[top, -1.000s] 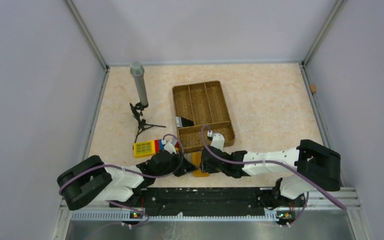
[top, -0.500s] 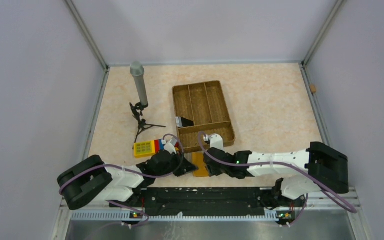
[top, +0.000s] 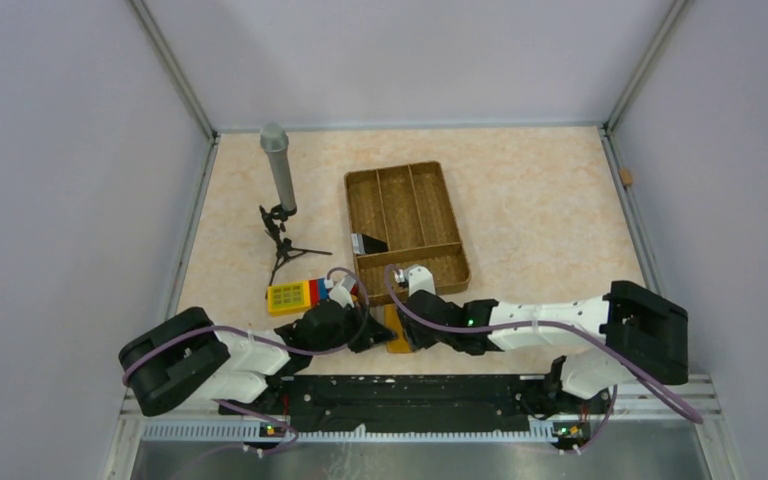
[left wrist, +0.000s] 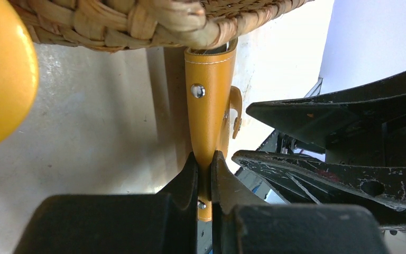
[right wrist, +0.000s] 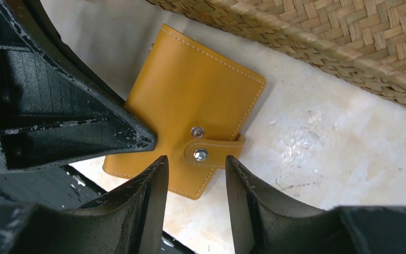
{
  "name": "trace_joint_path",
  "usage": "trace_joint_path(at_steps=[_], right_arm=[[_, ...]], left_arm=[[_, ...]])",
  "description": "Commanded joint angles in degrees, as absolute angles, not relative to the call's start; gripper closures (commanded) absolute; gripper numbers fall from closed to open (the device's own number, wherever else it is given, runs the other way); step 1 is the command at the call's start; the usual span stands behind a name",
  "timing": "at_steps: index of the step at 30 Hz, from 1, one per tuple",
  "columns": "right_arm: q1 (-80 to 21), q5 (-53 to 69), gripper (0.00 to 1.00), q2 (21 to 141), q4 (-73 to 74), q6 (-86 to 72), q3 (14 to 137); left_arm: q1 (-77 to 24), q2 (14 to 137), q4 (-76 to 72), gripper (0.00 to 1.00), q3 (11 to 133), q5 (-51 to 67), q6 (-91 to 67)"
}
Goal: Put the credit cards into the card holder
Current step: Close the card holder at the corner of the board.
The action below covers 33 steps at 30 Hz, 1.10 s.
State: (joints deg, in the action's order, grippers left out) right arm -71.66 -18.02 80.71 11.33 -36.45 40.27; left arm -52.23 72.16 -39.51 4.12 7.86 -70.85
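Moved since earlier: the right arm has been carried a little to the left, and the right tool [right wrist: 195, 161] has been brought over the card holder [right wrist: 190, 100]; the left arm is hardly changed.
Left tool [left wrist: 204, 159]: shut together on the left edge of the card holder, which is pinched between both fingers.
Right tool: fingers held apart, one on each side of the snap tab [right wrist: 217, 151]; nothing is gripped, and contact cannot be told.
Card holder: folded shut, flat on the bench [right wrist: 317, 148], its far end just beside the near wall of the woven tray [right wrist: 349, 47].
Snap: the tab is seen just below the stud [right wrist: 196, 132], not over it, so it is judged unfastened.
Step in hand: opening the holder; no card is held yet.
Next move: the tab or the top flap should be pinched and peeled upward while the holder is steadied; if both flaps are clamped on the left, that grip must be eased.
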Motion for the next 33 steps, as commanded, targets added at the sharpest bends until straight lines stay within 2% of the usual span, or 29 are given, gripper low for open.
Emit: trace_joint_path(at_steps=[1,14,21,26,33], right_arm=[[-70.5,-16.1,0.57,82.0,6.6,-34.2,42.9],[-68.7,-15.7,0.64,87.4,7.2,-35.5,42.6],[-68.6,-16.8,0.81,90.2,10.6,-37.9,42.5],[-68.7,-17.5,0.92,88.1,12.5,-39.1,42.1],[-68.6,-15.9,0.9,82.3,12.9,-40.1,41.1]], left_arm=[[-52.3,74.5,-30.3,1.0,3.2,3.6,-68.5],[-52.3,74.7,-30.3,1.0,3.3,3.6,-68.5],[-52.3,73.9,-28.1,1.0,3.8,3.5,-68.3],[-52.3,70.8,-24.1,0.85,4.0,2.6,-68.0],[-52.3,63.8,-14.3,0.62,5.6,-1.0,-66.1]])
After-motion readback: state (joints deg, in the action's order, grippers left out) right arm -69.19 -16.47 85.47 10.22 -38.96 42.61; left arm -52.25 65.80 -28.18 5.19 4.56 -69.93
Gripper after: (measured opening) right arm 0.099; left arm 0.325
